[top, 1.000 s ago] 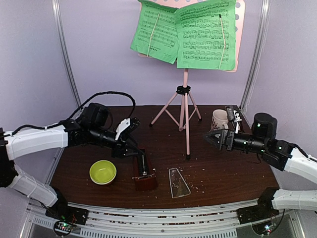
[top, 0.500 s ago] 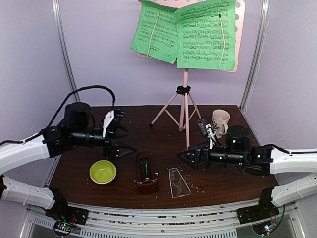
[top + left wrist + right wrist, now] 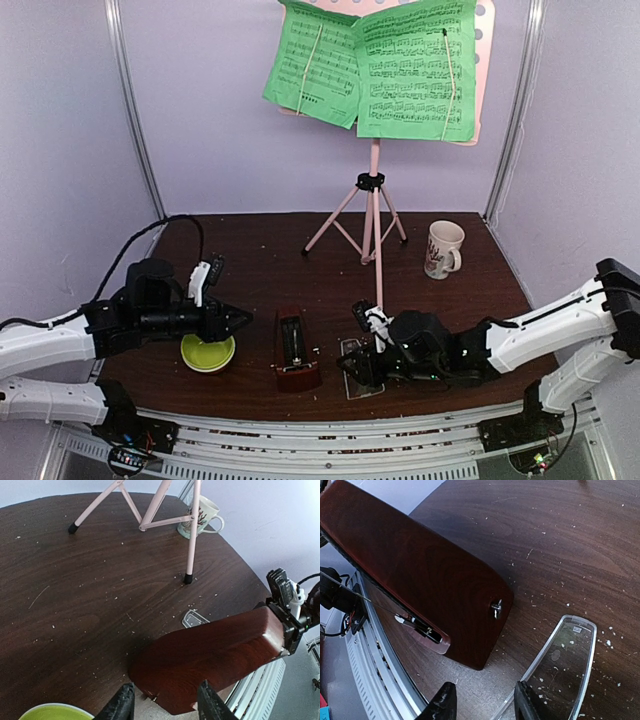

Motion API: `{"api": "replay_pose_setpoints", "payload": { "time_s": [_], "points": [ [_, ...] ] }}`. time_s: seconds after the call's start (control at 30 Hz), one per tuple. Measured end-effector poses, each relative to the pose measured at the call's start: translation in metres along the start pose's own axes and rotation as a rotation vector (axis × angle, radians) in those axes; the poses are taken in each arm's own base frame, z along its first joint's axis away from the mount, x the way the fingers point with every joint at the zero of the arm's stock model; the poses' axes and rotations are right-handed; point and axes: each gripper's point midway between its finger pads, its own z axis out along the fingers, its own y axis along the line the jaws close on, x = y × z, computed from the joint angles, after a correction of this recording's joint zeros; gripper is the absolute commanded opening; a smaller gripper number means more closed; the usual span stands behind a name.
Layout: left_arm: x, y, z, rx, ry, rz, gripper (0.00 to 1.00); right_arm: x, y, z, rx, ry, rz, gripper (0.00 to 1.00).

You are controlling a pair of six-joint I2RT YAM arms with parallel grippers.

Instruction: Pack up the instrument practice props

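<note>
Green sheet-music pages [image 3: 370,70] hang spread on the pink music stand [image 3: 375,200]. The stand is fully upright on its tripod toward 12 o'clock of the table [image 3: 480,300]. We judge that part of the packing not yet begun.

The dark red metronome [image 3: 296,350] sits near the 6 o'clock edge with its face bare. Its clear cover [image 3: 565,670] lies flat on the table just at its 3 o'clock side, so the two are not yet joined. We see no box or bag for the props.

The right gripper [image 3: 350,364] is low over the cover. In its wrist view the jaws stand partly apart with bare table between them, and one finger sits at the cover's near edge. It has clamped nothing.

The left gripper [image 3: 236,320] hovers at the metronome's 9 o'clock, above the yellow-green bowl [image 3: 207,352]. Its jaws are likewise parted and empty, pointing at the metronome's wooden side.

The white mug [image 3: 443,248] stands alone toward 2 o'clock. We reckon the job is at its very start. Capping the metronome looks like the step in hand, and the pages and stand remain to be done.
</note>
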Motion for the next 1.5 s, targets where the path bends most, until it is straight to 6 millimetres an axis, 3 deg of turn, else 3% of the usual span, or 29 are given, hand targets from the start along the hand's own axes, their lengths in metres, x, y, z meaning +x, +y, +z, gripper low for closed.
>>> {"api": "replay_pose_setpoints", "payload": {
  "time_s": [0.37, 0.9, 1.17, 1.5],
  "points": [
    [0.038, 0.020, 0.031, -0.054, 0.151, -0.050, 0.40, 0.025, 0.009, 0.037, 0.004, 0.028, 0.094, 0.39],
    [0.047, 0.010, 0.046, 0.001, 0.187, -0.041, 0.35, 0.013, 0.017, 0.046, 0.009, -0.027, 0.140, 0.28],
    [0.044, 0.011, 0.054, -0.002, 0.195, -0.032, 0.34, 0.012, 0.017, 0.051, 0.029, -0.036, 0.138, 0.28],
    [0.041, 0.005, 0.066, 0.021, 0.205, -0.010, 0.33, 0.018, 0.032, 0.054, 0.000, -0.029, 0.121, 0.32]
  ]
}}
